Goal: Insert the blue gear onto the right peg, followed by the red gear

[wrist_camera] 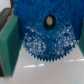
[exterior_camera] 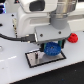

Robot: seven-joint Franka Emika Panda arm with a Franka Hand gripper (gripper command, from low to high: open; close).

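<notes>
White table [exterior_camera: 15, 67] fills the exterior view's left, bare down to the front edge, so you've got open room there. A black cable [exterior_camera: 12, 36] runs across it toward the arm [exterior_camera: 37, 17]. Moving right, the grey plate [exterior_camera: 42, 57] with its black border lies flat, its near edge and left corner clear of anything. Your gripper [exterior_camera: 51, 44] hangs right over the plate's right part, clenched on the blue gear [exterior_camera: 52, 49], which sits low over the plate; you can't tell if it touches. Right peg is hidden under gear and gripper, can't place it. Further right, the red gear [exterior_camera: 73, 38] lies on the table beside the gripper body, apart from the plate, with free table beyond it to the exterior view's right edge.

Wrist view: blue gear [wrist_camera: 44, 35] fills most of the picture, dark centre hole showing, teeth edge over white surface [wrist_camera: 45, 72]. Green fingers [wrist_camera: 9, 45] press on the gear's rim on both sides.
</notes>
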